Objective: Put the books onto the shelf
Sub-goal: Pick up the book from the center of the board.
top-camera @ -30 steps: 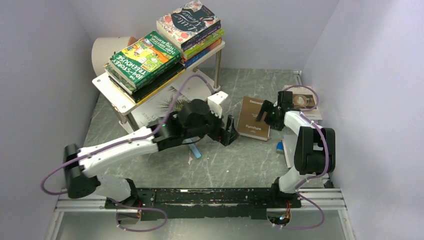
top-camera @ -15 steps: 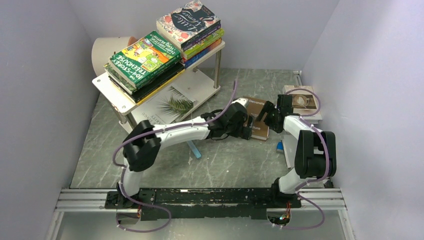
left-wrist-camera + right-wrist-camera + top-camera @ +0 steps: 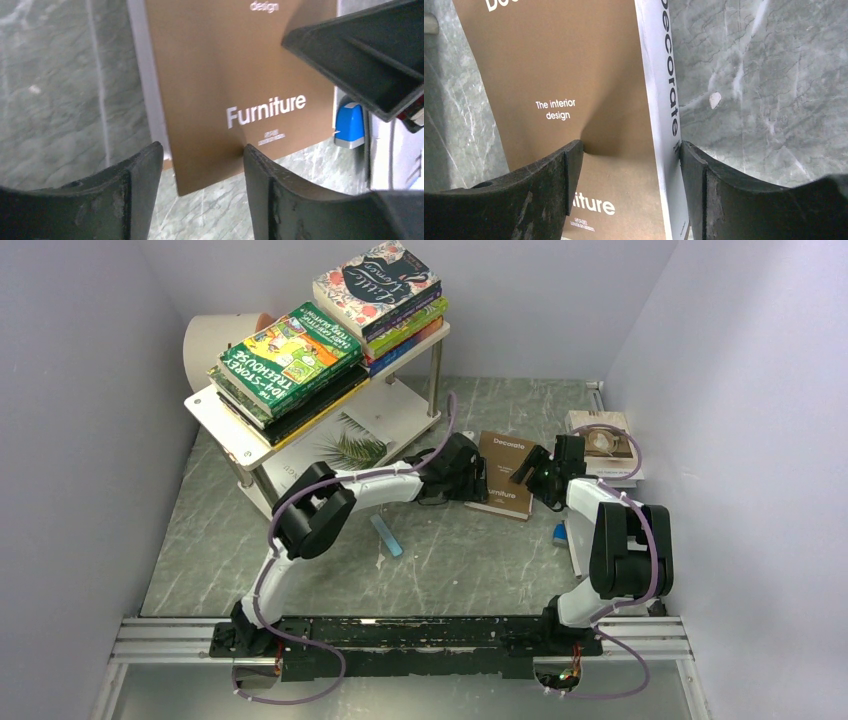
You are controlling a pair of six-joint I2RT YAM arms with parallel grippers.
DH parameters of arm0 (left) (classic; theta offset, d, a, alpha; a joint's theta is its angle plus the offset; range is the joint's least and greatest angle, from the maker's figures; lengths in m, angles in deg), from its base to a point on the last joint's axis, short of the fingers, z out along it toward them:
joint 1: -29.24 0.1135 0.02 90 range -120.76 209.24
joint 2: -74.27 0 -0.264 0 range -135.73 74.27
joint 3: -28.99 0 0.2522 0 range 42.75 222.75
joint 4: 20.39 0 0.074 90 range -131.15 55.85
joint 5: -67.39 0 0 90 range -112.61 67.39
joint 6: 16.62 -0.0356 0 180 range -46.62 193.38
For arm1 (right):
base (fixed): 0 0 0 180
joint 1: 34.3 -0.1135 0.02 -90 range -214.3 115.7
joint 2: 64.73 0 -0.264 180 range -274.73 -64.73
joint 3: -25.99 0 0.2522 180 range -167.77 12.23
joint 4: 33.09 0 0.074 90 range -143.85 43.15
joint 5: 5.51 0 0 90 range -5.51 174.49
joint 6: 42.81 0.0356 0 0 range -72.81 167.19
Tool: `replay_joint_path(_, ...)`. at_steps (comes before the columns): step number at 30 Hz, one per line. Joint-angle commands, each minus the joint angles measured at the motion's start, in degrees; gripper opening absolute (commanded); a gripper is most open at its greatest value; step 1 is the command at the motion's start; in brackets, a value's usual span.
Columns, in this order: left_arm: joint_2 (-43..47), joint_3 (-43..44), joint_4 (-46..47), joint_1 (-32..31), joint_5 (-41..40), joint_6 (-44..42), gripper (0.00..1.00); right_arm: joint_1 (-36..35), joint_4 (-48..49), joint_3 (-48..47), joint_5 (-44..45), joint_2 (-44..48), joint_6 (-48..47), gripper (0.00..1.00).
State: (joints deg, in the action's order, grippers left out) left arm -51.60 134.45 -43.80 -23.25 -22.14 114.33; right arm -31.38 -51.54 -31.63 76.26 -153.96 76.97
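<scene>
Lying flat and cover up, the brown book (image 3: 507, 472) rests on the grey marbled table (image 3: 470, 570). It sits to the right of the shelf (image 3: 228, 428) and apart from it. White lettering on the cover reads "Furniture" and "The interior design", and the white spine on its right side reads "Decorate".

The left gripper (image 3: 201, 152) is down at the book's near left corner. Its jaws stand well apart, one over the cover beside the word "Furniture" and the other off the edge over the table, and nothing is pinched between them. The right gripper (image 3: 630, 149) is at the opposite edge, also spread wide. One jaw is on the brown cover and the other just outside the spine, so the spine strip lies in the gap. It is not clamped on the book either.

Two stacks of books fill the top board of the shelf. A green book (image 3: 290, 355) tops the left stack and a floral book (image 3: 378, 280) tops the one further back. On the lower board lies a white book (image 3: 345, 447) with a palm leaf on its cover. A white cylinder (image 3: 210, 335) stands behind the shelf.

Another book with a ring on its cover (image 3: 603, 443) lies near the right wall. A small blue block (image 3: 560, 533) sits just beside the brown book's near right corner. A thin blue bar (image 3: 386, 537) lies on the table under the left arm.
</scene>
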Motion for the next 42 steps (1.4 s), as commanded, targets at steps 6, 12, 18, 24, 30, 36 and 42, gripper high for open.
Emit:
replay_joint_path(6,-1.44,-0.93,10.66,2.20,10.63,0.99,0.40,-0.07,0.04,2.81,-3.35,-0.06,1.41,0.68)
replay_joint_path(12,0.53,-3.19,12.51,3.06,13.54,0.12,0.24,0.53,1.68,4.62,-6.12,0.92,3.07,0.67)
replay_joint_path(18,3.20,-5.57,14.52,5.18,19.26,3.04,0.05,2.33,3.04,6.51,-8.87,3.76,4.76,0.69)
replay_joint_path(24,5.18,-5.55,13.36,6.80,24.60,8.26,0.05,6.90,2.01,8.66,-12.91,8.60,5.83,0.80)
replay_joint_path(30,6.14,-6.67,17.07,7.72,28.79,13.02,0.05,9.49,2.27,11.49,-15.83,13.76,7.98,0.83)
replay_joint_path(36,5.95,-8.31,22.03,8.55,33.06,18.05,0.05,10.89,-0.10,11.95,-12.10,16.71,8.13,0.88)
replay_joint_path(42,6.67,-9.55,25.58,10.18,35.40,25.73,0.05,12.08,-2.47,12.76,-15.43,18.23,10.23,1.00)
